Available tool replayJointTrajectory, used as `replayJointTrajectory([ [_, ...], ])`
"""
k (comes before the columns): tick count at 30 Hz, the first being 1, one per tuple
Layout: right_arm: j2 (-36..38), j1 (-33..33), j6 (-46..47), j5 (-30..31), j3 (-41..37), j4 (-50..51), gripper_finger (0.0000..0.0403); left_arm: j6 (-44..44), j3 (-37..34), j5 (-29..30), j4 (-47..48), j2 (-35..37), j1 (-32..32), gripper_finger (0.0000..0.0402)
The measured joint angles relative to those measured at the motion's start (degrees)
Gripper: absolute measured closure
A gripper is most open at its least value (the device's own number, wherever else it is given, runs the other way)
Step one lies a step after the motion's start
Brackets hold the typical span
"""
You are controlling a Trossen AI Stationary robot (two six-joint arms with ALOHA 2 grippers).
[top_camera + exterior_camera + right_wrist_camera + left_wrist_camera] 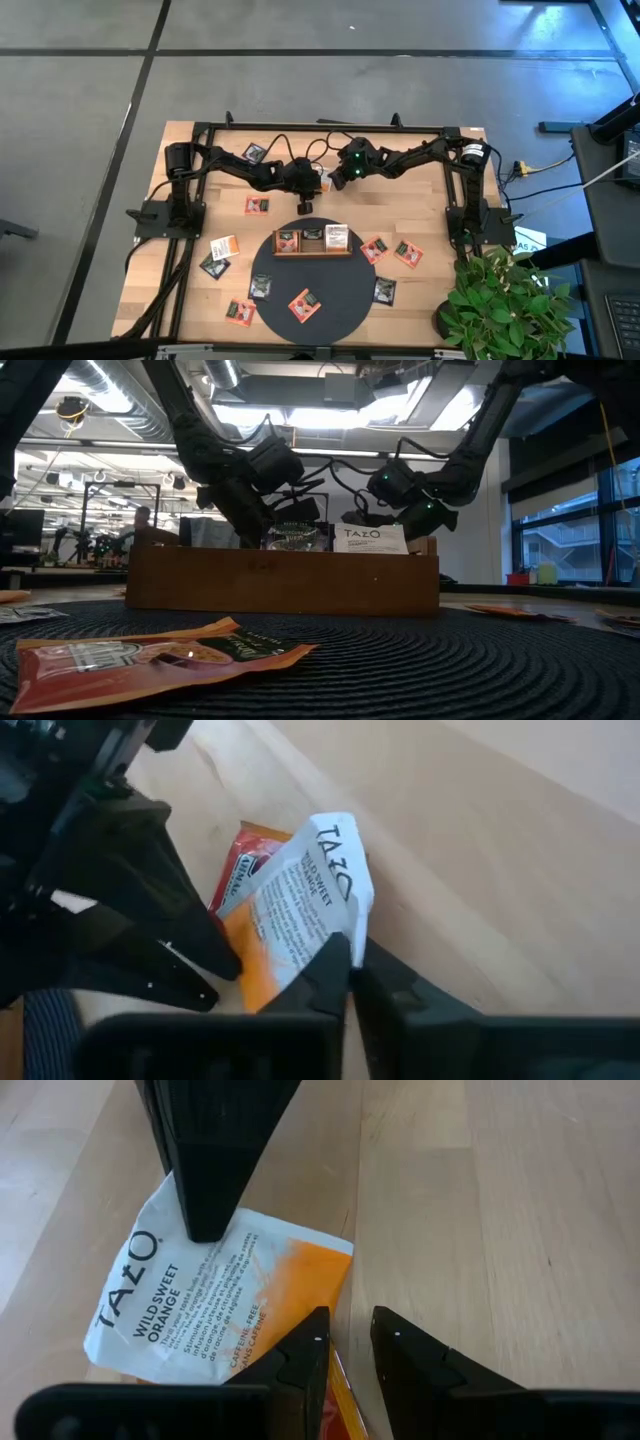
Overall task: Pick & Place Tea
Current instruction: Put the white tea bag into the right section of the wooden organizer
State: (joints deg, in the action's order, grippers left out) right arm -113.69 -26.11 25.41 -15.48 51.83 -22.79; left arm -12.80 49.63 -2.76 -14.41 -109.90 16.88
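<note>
While both arms meet at twelve o'clock of the round dark mat point(305, 290), the high view shows the wooden tray point(313, 250) on the mat's far edge and sachets scattered over the desk point(200, 300). Low down, a white sachet point(370, 540) stands in the tray. From the left wrist, the left gripper point(348, 1342) sits partly open over a red sachet point(345, 1405). From the right wrist, the right gripper point(348, 960) pinches the white-and-orange sachet point(305, 905) by its edge.

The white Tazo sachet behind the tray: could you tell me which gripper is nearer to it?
Right. The right gripper is shut on the white sachet; the left gripper sits beside it, with one finger over its orange edge.
</note>
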Motion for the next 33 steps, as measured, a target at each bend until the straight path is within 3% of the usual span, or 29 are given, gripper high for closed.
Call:
replayJointTrajectory([
  [4,0.10,-0.02,-1.11,0.14,0.00,-0.03,0.0394,0.00,-0.22,0.02,3.05,2.53,-0.02,0.0324],
  [9,2.95,-0.13,-3.26,0.44,-0.04,0.46,0.0398,0.00,-0.82,-1.36,9.83,11.17,0.79,0.0324],
  [13,8.91,1.62,-4.86,1.10,-0.02,1.41,0.0398,-0.39,-6.23,-9.38,8.83,19.33,2.62,0.0324],
  [18,16.90,8.14,-9.53,2.51,0.00,6.02,0.0399,1.41,-15.06,-17.93,-2.73,29.91,7.30,0.0324],
  [22,21.58,15.85,-11.10,10.78,0.07,11.88,0.0399,4.82,-19.73,-18.60,-8.64,35.65,10.48,0.0324],
  [27,24.89,26.42,-8.71,27.90,-0.03,21.73,0.0399,6.07,-21.07,-18.90,-8.76,37.94,12.12,0.0324],
  [33,28.42,37.07,-2.45,39.04,-0.04,27.09,0.0399,6.08,-21.09,-19.04,-8.67,37.69,12.00,0.0325],
])
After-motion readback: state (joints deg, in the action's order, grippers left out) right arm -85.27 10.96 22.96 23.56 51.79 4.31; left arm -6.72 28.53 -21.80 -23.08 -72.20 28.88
